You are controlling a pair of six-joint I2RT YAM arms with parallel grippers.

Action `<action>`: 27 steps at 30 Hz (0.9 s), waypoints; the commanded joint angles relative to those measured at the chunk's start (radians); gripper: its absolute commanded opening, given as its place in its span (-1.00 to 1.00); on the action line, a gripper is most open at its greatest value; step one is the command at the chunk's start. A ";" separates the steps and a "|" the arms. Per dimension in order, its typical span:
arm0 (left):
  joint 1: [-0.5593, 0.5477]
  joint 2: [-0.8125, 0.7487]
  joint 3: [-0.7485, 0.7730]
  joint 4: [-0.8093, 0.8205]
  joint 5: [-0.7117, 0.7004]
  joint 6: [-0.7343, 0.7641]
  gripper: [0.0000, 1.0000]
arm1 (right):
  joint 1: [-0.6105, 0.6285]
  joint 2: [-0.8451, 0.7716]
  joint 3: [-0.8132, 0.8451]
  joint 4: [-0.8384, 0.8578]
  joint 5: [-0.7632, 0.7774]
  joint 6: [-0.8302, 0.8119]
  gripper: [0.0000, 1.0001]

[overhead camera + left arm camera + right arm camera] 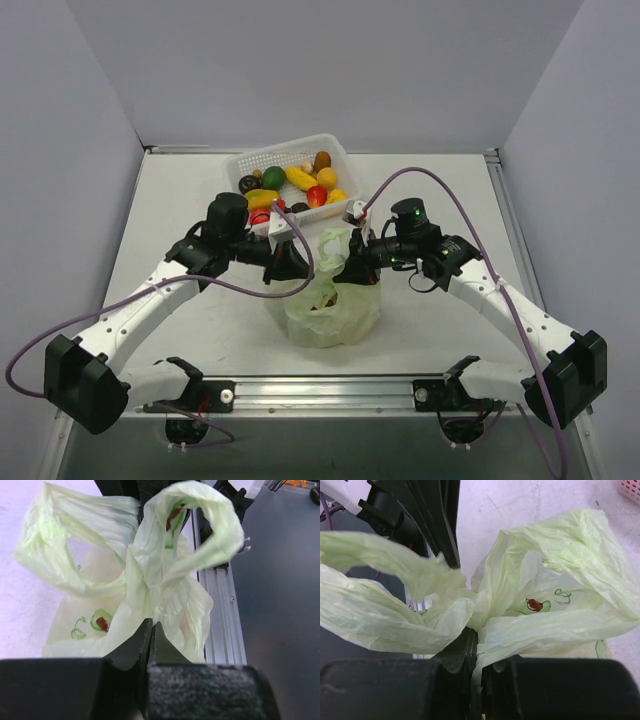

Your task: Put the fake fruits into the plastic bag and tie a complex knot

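Note:
The pale-green plastic bag (pixel 325 305) stands in the middle of the table, with a dark fruit showing through its wall. My left gripper (pixel 285 268) is shut on the bag's left handle; in the left wrist view (pixel 151 626) its tips pinch the gathered plastic (pixel 150 580). My right gripper (pixel 350 270) is shut on the right handle; in the right wrist view (pixel 472 635) the plastic (pixel 520 625) runs between its pads. Both handle loops are bunched together above the bag. Several fake fruits (pixel 290 185) lie in the white basket behind.
The white perforated basket (pixel 335 153) stands at the back centre, just behind both grippers. The aluminium rail (pixel 320 392) runs along the near edge. Purple cables (pixel 440 185) arc over both arms.

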 commanded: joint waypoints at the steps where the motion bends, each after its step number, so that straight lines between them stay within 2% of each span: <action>1: -0.060 0.047 0.039 0.148 -0.005 -0.099 -1.00 | 0.009 -0.010 0.020 0.029 -0.054 0.010 -0.94; 3: -0.089 0.077 0.043 0.216 -0.015 -0.153 -1.00 | 0.016 -0.003 0.027 0.028 -0.077 0.004 -0.76; 4: -0.096 0.088 0.045 0.242 -0.015 -0.174 -1.00 | 0.021 -0.003 0.027 0.020 -0.081 -0.004 -0.58; 9: -0.132 0.131 0.040 0.398 -0.034 -0.260 -1.00 | 0.030 0.004 0.023 0.015 -0.093 -0.019 -0.16; 13: -0.146 0.156 0.051 0.449 -0.052 -0.332 -1.00 | 0.038 0.007 0.020 0.006 -0.116 -0.041 0.13; 19: -0.179 0.179 0.088 0.458 -0.081 -0.329 -1.00 | 0.058 0.026 0.033 0.008 -0.097 -0.056 0.24; 20: -0.195 0.180 0.091 0.435 -0.086 -0.322 -1.00 | 0.061 0.033 0.037 0.008 -0.092 -0.056 0.23; 21: -0.198 0.179 0.094 0.429 -0.086 -0.314 -1.00 | 0.059 0.036 0.040 0.009 -0.093 -0.059 0.02; 23: -0.195 0.168 0.090 0.408 -0.083 -0.309 -1.00 | 0.059 0.040 0.048 0.006 -0.084 -0.066 -0.29; 24: -0.184 0.148 0.088 0.394 -0.085 -0.296 -0.99 | 0.055 0.038 0.048 0.006 -0.080 -0.070 -0.58; 27: -0.103 0.097 0.070 0.363 -0.033 -0.323 -0.66 | 0.038 0.032 0.042 0.002 -0.080 -0.075 -1.00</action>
